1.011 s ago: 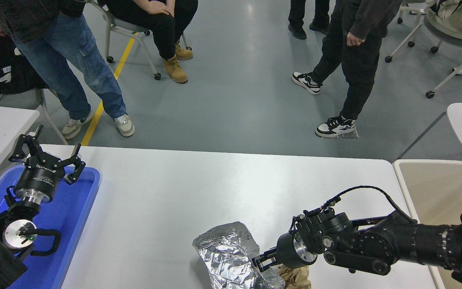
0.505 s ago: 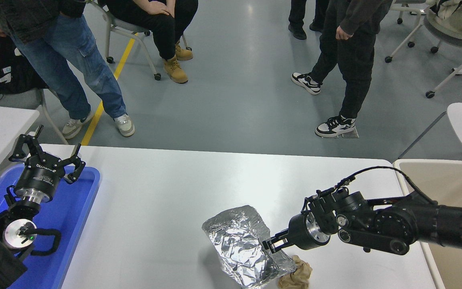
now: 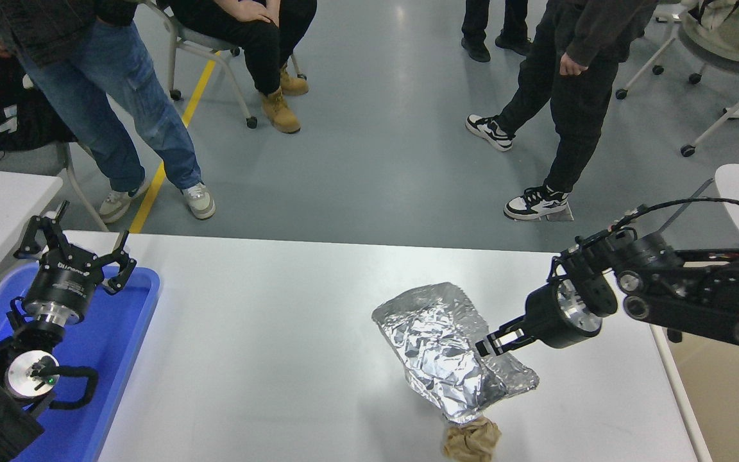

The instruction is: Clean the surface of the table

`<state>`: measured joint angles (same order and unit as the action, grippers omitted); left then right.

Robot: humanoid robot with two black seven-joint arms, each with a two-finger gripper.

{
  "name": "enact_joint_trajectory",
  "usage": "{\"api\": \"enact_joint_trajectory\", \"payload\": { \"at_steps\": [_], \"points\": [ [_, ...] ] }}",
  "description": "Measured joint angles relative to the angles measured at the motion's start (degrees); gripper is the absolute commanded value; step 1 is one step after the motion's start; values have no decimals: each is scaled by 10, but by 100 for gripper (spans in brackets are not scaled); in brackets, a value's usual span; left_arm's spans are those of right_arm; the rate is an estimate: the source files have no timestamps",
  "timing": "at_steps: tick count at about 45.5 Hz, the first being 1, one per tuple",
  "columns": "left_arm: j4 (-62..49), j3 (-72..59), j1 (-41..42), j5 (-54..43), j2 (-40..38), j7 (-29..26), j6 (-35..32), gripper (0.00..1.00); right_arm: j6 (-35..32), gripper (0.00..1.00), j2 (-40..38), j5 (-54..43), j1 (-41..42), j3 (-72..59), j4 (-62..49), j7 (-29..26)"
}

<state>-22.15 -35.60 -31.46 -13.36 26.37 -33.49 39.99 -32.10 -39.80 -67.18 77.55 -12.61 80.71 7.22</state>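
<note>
right gripper (image 3: 486, 344) first: we see it clenched on the right edge of the crumpled foil bag (image 3: 450, 350), and to us the bag looks lifted clear of the table surface (image 3: 280, 333), hanging from that pinch. the table surface is the wide white top that fills the lower half of the view, under and all around the foil bag.

now the relation that matters. the beige bin (image 3: 722, 359) sits off the table's right end, on the far side of the right gripper from the foil bag, so our guess is the coming move carries the bag rightward over the table edge. the bag's long axis runs on a slant, its top up and to the left, its tail down and to the right. the right arm is plainly the nearer one.

well to the left of the foil bag, the blue tray (image 3: 119, 333) lies on the table's left end, and the left gripper (image 3: 74, 253) is parked over it with fingers spread apart, holding nothing.

smallest now: a brown paper wad (image 3: 471, 441) sits just below the foil bag's tail. we can't tell whether the two touch or whether the wad rests on the table, and the frame's bottom edge cuts it off. the bin's inside is mostly in view below the right arm.
</note>
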Motion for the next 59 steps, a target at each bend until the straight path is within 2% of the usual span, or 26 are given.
{"api": "enact_joint_trajectory", "payload": {
  "at_steps": [22, 35, 45, 59],
  "points": [
    [0, 0, 0, 0, 0, 0, 0, 100, -118, 0, -98, 98, 126, 17, 26, -1],
    [0, 0, 0, 0, 0, 0, 0, 100, -146, 0, -117, 115, 143, 35, 15, -1],
    [0, 0, 0, 0, 0, 0, 0, 100, -149, 0, -124, 124, 129, 42, -60, 2],
    [0, 0, 0, 0, 0, 0, 0, 100, -144, 0, -122, 139, 64, 76, -230, 4]
  ]
}}
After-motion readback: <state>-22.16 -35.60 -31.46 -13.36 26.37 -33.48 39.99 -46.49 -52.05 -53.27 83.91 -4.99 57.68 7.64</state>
